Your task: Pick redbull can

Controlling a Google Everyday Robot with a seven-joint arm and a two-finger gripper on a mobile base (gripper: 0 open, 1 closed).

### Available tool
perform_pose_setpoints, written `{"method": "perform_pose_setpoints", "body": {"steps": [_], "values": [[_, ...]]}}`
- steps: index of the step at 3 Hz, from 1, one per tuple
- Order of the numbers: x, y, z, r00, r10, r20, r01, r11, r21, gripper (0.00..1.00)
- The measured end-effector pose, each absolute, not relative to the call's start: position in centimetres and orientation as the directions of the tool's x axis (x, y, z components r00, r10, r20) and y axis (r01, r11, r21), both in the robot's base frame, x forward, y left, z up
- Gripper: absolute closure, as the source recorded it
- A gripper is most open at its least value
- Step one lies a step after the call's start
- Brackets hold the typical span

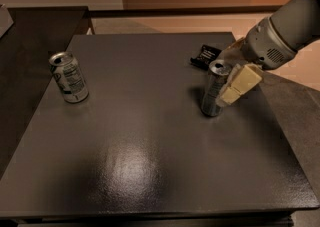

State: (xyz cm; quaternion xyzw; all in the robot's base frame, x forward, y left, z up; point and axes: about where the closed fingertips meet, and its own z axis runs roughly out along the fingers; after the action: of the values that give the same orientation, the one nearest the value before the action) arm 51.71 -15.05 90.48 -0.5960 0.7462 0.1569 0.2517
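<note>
Upright, right of centre on the dark table point(150, 171): the redbull can point(214, 93), tall, slim and grey-silver, with a shiny top and its opening showing. No brand lettering legible on its side. Just right of it, the tool point(231, 77), reaching in from the right on a grey arm point(285, 31). Spread, with one cream finger point(240, 83) overlapping the can's right edge and a paler one behind the rim. Cannot tell whether either touches the metal. Behind the can, toward the far edge, a small black packet point(206, 55) lying flat, markings unreadable. Well apart at the left, a shorter can point(69, 77), wider and upright, its white label carrying dark print too small to read.
</note>
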Motion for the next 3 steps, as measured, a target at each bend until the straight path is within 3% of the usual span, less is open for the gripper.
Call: {"method": "perform_pose_setpoints", "body": {"steps": [3], "values": [[51.7, -13.9, 92.0, -0.135, -0.768, -0.627, -0.976, 0.212, -0.05, 0.87]]}}
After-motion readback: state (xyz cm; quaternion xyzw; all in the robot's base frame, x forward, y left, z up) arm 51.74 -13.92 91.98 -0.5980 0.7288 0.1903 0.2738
